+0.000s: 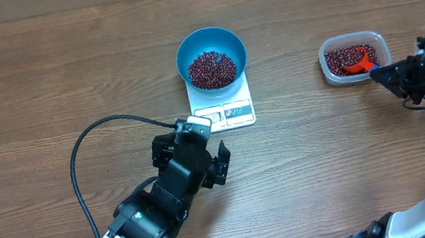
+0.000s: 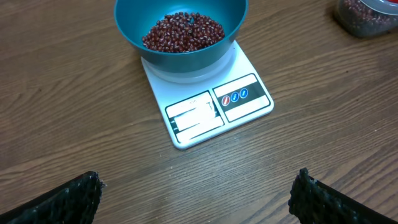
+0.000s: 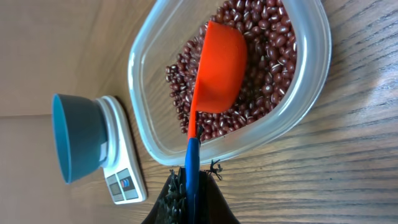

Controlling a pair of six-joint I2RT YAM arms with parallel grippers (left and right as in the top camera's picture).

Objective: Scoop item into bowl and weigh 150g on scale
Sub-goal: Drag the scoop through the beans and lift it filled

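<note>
The beans [image 1: 212, 69] are lying in two places. A mound is sitting in the blue bowl [image 1: 183, 49], which is standing on the white scale [image 1: 225, 115] mid-worktop [image 1: 37, 77]. The rest are filling the clear tub [image 1: 383, 60], well apart to the right.

My right tool [image 3: 191, 183] is clamping the blue handle of the orange scoop [image 3: 221, 68], whose head is lying on the beans in the tub. I am seeing no beans on the scoop, and I cannot tell which way its hollow is facing. My left tool [image 2: 196, 200] is hanging with its jaws wide apart and holding nothing, near the scale's front edge, so its camera is looking at the display.

I am judging this to be another dip into the tub for a top-up. To do it well, I am planning to:
- take a modest load, not a heaped one;
- carry it level across the bare stretch of worktop;
- tip it slowly over the middle of the bowl, without touching the rim or pressing on the scale;
- add smaller amounts as the weight nears the target.

The display window is showing pale, and I am not making out any digits. Beside it, a dark-bordered panel is carrying three small round marks, one red and two blue. No brand or wording is legible.
</note>
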